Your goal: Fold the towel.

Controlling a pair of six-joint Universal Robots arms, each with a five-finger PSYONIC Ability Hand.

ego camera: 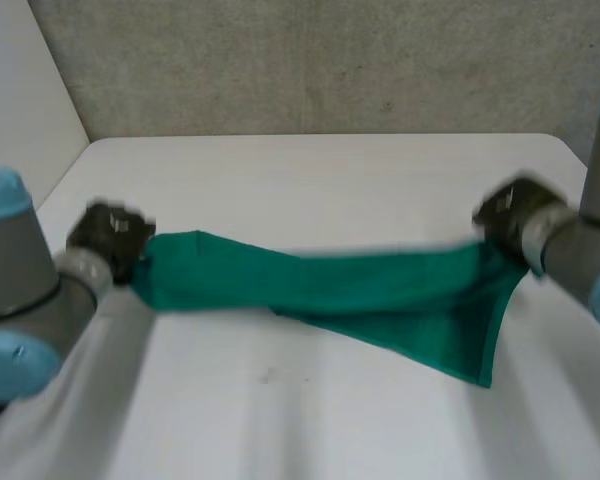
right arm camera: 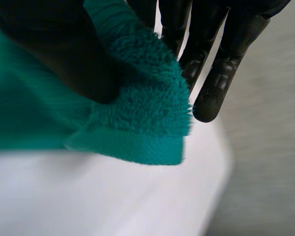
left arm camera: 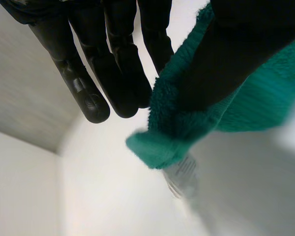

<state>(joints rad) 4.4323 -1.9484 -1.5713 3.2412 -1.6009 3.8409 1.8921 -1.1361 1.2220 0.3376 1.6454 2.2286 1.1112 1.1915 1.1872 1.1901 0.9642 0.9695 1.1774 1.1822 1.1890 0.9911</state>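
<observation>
Fluffy green terry-cloth towel (ego camera: 380, 290), smooth matt white table (ego camera: 310, 180), smooth black plastic left hand (left arm camera: 103, 64).

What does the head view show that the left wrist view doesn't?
Head view: the whole towel strung between left hand and right hand, one loose corner drooping near the right hand. Left wrist view: the grip close up, thumb pinching a towel corner against the fingers, a pale label dangling beneath. Both: left hand, green towel, white table.

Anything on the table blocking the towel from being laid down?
Nothing visible. The left hand and right hand each pinch an end of the towel; no object shows on the table under it.
</observation>
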